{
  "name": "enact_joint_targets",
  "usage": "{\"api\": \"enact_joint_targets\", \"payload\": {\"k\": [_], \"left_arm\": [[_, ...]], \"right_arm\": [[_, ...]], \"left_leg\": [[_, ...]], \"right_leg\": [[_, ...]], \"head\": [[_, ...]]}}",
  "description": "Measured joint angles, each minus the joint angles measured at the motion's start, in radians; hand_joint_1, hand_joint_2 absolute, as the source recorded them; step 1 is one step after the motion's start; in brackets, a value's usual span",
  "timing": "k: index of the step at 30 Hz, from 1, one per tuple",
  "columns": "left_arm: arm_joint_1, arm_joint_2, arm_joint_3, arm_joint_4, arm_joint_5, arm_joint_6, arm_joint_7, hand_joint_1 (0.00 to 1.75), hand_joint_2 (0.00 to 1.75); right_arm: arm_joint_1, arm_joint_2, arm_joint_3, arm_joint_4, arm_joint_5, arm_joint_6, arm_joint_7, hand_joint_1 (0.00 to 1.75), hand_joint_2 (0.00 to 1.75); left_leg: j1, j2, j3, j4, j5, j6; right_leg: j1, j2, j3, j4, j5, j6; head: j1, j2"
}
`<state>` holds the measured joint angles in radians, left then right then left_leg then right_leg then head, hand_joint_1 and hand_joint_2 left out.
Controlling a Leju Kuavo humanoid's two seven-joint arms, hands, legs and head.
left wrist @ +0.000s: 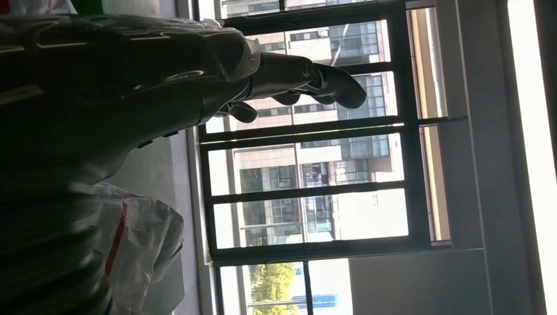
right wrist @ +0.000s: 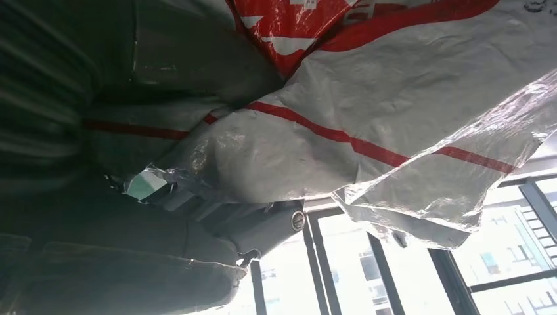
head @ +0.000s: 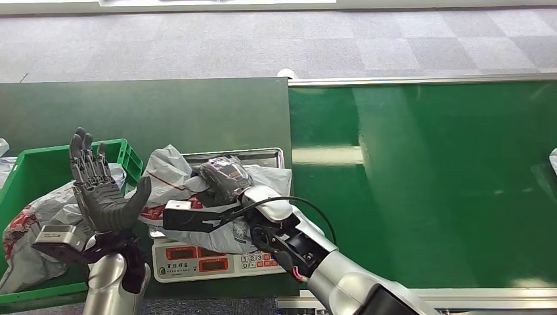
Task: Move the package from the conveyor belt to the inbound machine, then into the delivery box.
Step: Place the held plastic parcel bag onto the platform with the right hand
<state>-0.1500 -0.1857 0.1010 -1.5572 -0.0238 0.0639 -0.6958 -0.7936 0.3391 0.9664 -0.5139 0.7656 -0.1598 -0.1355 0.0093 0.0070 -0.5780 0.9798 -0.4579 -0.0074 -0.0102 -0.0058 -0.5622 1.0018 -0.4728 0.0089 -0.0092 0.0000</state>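
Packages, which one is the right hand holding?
The package on the scale; the right hand grips it. The other lies in the green crate.

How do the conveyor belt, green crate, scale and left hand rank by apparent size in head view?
1. conveyor belt
2. green crate, partly cropped
3. scale, largely covered by the package
4. left hand, though nearer the camera, so unsure against the scale

Crumpled grey package (right wrist: 368,131) with red stripes, gripped by robot hand (right wrist: 197,197), windows (right wrist: 420,275) behind
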Motion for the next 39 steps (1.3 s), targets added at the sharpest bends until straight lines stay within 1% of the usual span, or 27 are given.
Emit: {"api": "enact_joint_targets", "payload": {"k": [1, 5, 6, 9, 10, 18, 24, 31, 33, 36, 39], "left_arm": [[0.000, 0.000, 0.002, 0.000, 0.000, -0.002, 0.000, 0.00, 1.75], [0.001, -0.003, 0.014, 0.000, 0.003, -0.020, 0.000, 0.00, 1.75], [0.001, -0.004, 0.017, 0.000, 0.003, -0.023, 0.000, 0.00, 1.75], [0.003, -0.007, 0.025, 0.000, 0.002, -0.025, 0.000, 0.00, 1.75], [0.004, -0.009, 0.027, 0.000, 0.001, -0.025, 0.000, 0.00, 1.75], [0.016, -0.018, 0.043, 0.000, -0.003, -0.026, 0.000, 0.00, 1.75], [0.023, -0.023, 0.050, -0.005, -0.010, -0.027, 0.000, 0.00, 1.75], [0.028, -0.028, 0.055, -0.013, -0.014, -0.044, 0.000, 0.00, 1.75], [0.028, -0.029, 0.051, -0.012, -0.017, -0.053, 0.000, 0.00, 1.75], [0.028, -0.030, 0.037, -0.004, -0.022, -0.058, 0.000, 0.00, 1.75], [0.027, -0.030, 0.019, 0.008, -0.041, -0.050, 0.000, 0.00, 1.75]], "right_arm": [[0.000, 0.000, 0.003, 0.002, -0.001, 0.000, 0.002, 1.37, 1.75], [-0.002, 0.000, 0.016, 0.018, -0.013, -0.001, 0.019, 0.84, 1.75], [-0.003, 0.000, 0.019, 0.022, -0.016, -0.002, 0.023, 0.67, 1.75], [-0.006, 0.000, 0.024, 0.033, -0.021, -0.006, 0.031, 0.04, 1.75], [-0.008, 0.000, 0.025, 0.037, -0.023, -0.006, 0.033, 0.00, 1.75], [-0.023, 0.000, 0.043, 0.055, -0.054, -0.018, 0.064, 0.00, 1.75], [-0.040, -0.001, 0.041, 0.068, -0.092, -0.034, 0.040, 0.00, 1.75], [-0.067, -0.001, -0.002, 0.093, -0.086, -0.105, 0.049, 0.00, 1.75], [-0.069, -0.002, -0.033, 0.099, -0.093, -0.133, 0.018, 0.00, 1.75], [-0.067, -0.004, -0.107, 0.100, -0.114, -0.170, -0.064, 0.00, 1.75], [-0.053, -0.007, -0.176, 0.091, -0.148, -0.180, -0.153, 0.00, 1.75]], "left_leg": [[0.000, 0.000, 0.000, 0.000, 0.000, 0.000], [0.000, 0.000, 0.000, 0.000, 0.000, 0.000], [0.000, 0.000, 0.000, 0.000, 0.000, 0.000], [0.000, 0.000, 0.000, 0.000, 0.000, 0.000], [0.000, 0.000, 0.000, 0.000, 0.000, 0.000], [0.000, 0.000, 0.000, 0.000, 0.000, 0.000], [0.000, 0.000, 0.000, 0.000, 0.000, 0.000], [0.000, 0.000, 0.000, 0.000, 0.000, 0.000], [0.000, 0.000, 0.000, 0.000, 0.000, 0.000], [0.000, 0.000, 0.000, 0.000, 0.000, 0.000], [0.000, 0.000, 0.000, 0.000, 0.000, 0.000]], "right_leg": [[0.000, 0.000, 0.000, 0.000, 0.000, 0.000], [0.000, 0.000, 0.000, 0.000, 0.000, 0.000], [0.000, 0.000, 0.000, 0.000, 0.000, 0.000], [0.000, 0.000, 0.000, 0.000, 0.000, 0.000], [0.000, 0.000, 0.000, 0.000, 0.000, 0.000], [0.000, 0.000, 0.000, 0.000, 0.000, 0.000], [0.000, 0.000, 0.000, 0.000, 0.000, 0.000], [0.000, 0.000, 0.000, 0.000, 0.000, 0.000], [0.000, 0.000, 0.000, 0.000, 0.000, 0.000], [0.000, 0.000, 0.000, 0.000, 0.000, 0.000], [0.000, 0.000, -0.001, 0.000, 0.000, 0.000]], "head": [[0.000, 0.000], [0.000, 0.000], [0.000, 0.000], [0.000, 0.000], [0.000, 0.000], [0.000, 0.000], [0.000, 0.000], [0.000, 0.000], [0.000, 0.000], [0.000, 0.000], [0.000, 0.000]]}}
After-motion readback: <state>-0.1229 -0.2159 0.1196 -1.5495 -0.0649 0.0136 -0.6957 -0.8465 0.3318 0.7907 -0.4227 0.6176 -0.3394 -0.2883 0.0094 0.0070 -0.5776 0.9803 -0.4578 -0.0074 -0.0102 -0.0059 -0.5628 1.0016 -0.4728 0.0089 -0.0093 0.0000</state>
